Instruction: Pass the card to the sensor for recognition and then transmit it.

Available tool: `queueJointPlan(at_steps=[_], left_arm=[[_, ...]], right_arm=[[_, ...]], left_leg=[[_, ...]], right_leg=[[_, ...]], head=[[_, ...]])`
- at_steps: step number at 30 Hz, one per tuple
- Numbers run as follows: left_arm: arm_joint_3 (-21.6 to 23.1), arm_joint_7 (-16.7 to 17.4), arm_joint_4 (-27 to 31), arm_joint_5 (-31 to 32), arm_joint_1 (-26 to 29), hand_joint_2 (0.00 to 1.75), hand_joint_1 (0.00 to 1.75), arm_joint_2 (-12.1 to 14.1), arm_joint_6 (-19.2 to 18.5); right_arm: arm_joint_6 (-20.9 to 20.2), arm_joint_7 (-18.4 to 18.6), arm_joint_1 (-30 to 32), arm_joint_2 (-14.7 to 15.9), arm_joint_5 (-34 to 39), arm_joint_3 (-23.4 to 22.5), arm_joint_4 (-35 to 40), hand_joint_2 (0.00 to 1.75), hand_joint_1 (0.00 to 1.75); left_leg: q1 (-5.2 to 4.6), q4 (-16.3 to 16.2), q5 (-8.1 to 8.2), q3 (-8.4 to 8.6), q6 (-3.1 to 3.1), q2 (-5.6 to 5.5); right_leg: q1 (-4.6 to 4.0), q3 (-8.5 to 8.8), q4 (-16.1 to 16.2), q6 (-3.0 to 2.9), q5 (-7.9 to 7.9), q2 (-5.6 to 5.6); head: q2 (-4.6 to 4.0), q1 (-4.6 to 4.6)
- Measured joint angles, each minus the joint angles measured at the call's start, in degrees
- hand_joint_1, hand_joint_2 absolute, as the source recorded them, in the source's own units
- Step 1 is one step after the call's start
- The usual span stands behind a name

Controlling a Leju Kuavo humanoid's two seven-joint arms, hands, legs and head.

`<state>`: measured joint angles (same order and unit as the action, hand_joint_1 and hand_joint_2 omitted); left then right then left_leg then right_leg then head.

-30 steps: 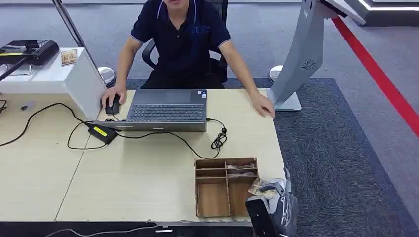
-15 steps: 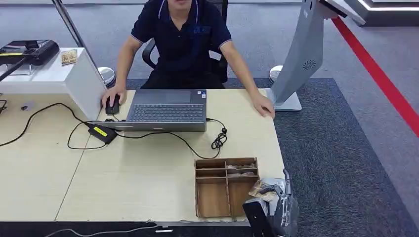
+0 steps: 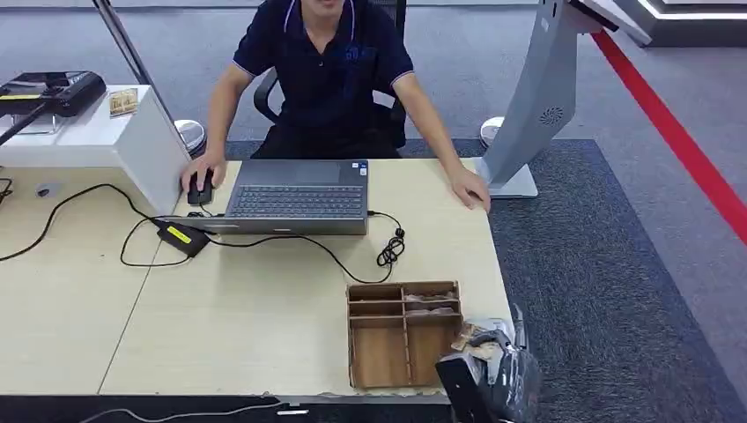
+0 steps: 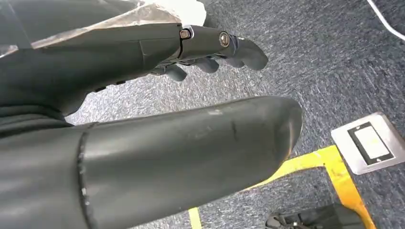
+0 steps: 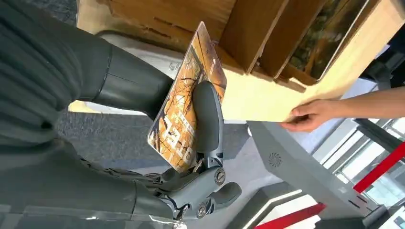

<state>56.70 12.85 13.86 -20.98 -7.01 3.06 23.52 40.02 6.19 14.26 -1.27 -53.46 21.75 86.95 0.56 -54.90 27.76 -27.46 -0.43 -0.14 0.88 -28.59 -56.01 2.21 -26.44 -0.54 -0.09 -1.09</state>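
In the right wrist view my right hand (image 5: 191,157) pinches an orange-brown printed card (image 5: 184,119) between its thumb and a finger (image 5: 208,119). From the head view the right hand (image 3: 491,374) sits at the table's near right corner, with the card (image 3: 477,340) just right of the wooden divided box (image 3: 379,352). More cards lie in the box's far compartments (image 3: 429,304). My left hand (image 4: 210,45) hangs over grey carpet and holds nothing, its fingers loosely extended.
A person sits behind the laptop (image 3: 298,196), one hand on a mouse (image 3: 200,187), the other (image 3: 469,188) on the table's right edge. A grey kiosk stand (image 3: 537,97) rises at the right. A black device (image 3: 53,88) sits on a white box (image 3: 132,145) at the left. Cables cross the table.
My right hand with the card has shifted slightly to the right, away from the wooden box. The person and the table's things have stayed put.
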Motion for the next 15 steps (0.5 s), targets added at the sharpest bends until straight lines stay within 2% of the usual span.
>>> queueJointPlan(at_steps=[8,13,15], left_arm=[[0.0,0.0,0.0,0.3,0.0,0.0,0.0,0.2,-0.1],[0.0,0.0,0.0,0.4,0.0,0.0,0.0,0.2,-0.3],[0.0,0.0,0.0,0.6,0.0,0.0,0.0,0.2,-0.4]], right_arm=[[0.0,-0.5,-0.1,0.2,0.4,-2.2,-1.5,1.75,1.75],[0.0,-3.6,-0.6,0.0,0.5,-4.3,-3.8,1.75,1.75],[0.0,-6.6,-1.4,-0.9,0.2,-6.9,-6.5,1.75,1.75]], left_leg=[[0.0,0.0,0.0,-0.01,0.0,0.0],[0.01,0.0,0.0,0.0,0.0,0.0],[0.0,0.0,0.0,0.04,0.0,0.01]], right_leg=[[0.0,-0.01,0.0,0.0,0.0,0.0],[-0.01,-0.02,0.0,0.0,0.0,0.0],[0.0,0.0,0.0,0.0,0.0,0.0]], head=[[0.0,0.02],[0.0,0.0],[0.0,0.0]])
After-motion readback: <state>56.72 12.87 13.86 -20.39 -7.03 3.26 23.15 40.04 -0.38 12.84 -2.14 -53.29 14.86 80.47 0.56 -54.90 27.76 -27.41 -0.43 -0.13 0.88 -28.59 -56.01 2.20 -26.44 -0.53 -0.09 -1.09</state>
